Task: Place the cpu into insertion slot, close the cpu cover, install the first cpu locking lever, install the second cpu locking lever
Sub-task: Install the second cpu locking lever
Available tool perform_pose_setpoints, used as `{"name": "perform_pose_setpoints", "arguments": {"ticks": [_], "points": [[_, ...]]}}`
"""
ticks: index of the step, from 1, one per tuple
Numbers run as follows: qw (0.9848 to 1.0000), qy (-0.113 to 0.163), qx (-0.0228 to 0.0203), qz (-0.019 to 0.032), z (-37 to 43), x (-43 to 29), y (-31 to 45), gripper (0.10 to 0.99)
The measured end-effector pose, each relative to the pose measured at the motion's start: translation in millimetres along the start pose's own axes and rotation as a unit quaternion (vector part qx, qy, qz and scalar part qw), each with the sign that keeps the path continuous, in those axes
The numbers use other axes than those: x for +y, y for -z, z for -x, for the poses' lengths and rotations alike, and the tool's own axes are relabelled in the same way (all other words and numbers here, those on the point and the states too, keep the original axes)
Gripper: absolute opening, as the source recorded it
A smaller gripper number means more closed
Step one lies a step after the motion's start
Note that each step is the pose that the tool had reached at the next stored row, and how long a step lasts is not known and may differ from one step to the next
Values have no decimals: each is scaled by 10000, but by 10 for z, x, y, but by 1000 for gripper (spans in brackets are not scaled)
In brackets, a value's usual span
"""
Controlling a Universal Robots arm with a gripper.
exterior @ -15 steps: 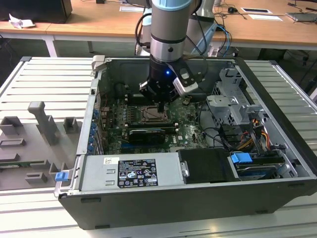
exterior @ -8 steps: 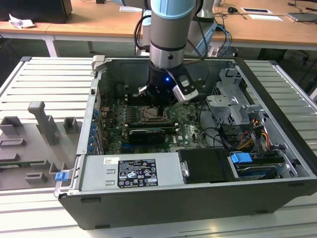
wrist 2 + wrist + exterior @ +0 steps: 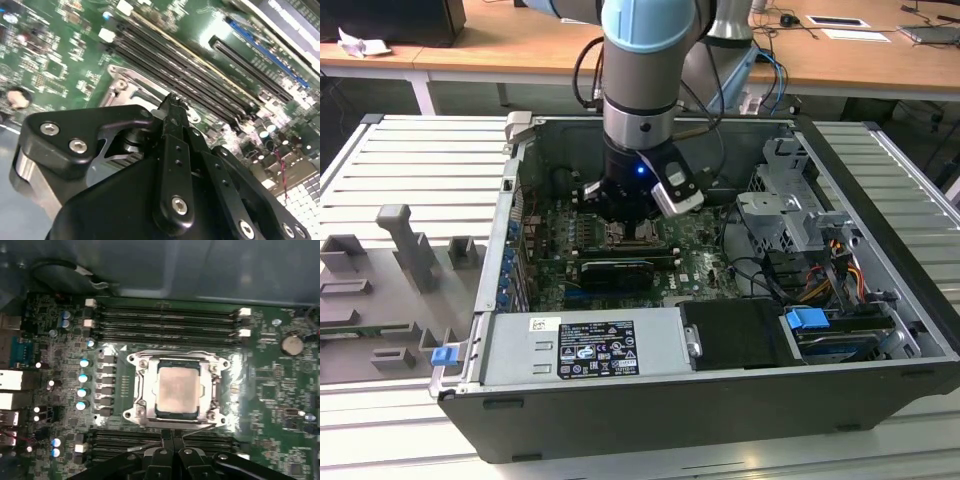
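In the first wrist view, the cpu (image 3: 176,388), a small flat square chip with a pale silver-grey metal face, sits at the centre of the frame inside the insertion slot (image 3: 176,416), a square socket with a dark edge showing around the chip on the green circuit board (image 3: 280,385). The cpu cover (image 3: 145,385), a silvery-grey metal frame with a square window, lies flat down around the chip, its face showing through the window. Long narrow black memory slots (image 3: 165,320) run above the socket and below it.

The black gripper (image 3: 172,436) enters from the bottom middle of that frame; its fingertips are pressed together with no gap between them and nothing held, just at the lower edge of the cover's frame. In the second wrist view the gripper (image 3: 172,102) tapers to a point at frame centre, over a metal corner of the socket frame.

In the exterior view, the gripper (image 3: 625,215) reaches down at upper centre into the open black computer case (image 3: 720,400), above the socket (image 3: 632,236).
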State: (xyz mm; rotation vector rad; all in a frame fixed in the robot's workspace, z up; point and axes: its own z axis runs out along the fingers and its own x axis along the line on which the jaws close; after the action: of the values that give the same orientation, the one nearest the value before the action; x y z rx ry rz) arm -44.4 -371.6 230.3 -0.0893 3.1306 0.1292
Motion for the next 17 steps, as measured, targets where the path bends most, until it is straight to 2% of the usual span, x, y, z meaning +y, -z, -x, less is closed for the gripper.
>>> {"name": "perform_pose_setpoints", "arguments": {"ticks": [3, 7, 11, 15, 17], "points": [[10000, 27, 2, 0, -107, 0, -77, 106], [9999, 103, 8, 13, -111, -5, -137, 106], [9993, 143, -31, 334, -124, -63, -137, 106], [9990, 141, -41, 431, -181, -168, -128, 106], [9987, 145, -46, 478, -227, -183, -128, 106]]}}
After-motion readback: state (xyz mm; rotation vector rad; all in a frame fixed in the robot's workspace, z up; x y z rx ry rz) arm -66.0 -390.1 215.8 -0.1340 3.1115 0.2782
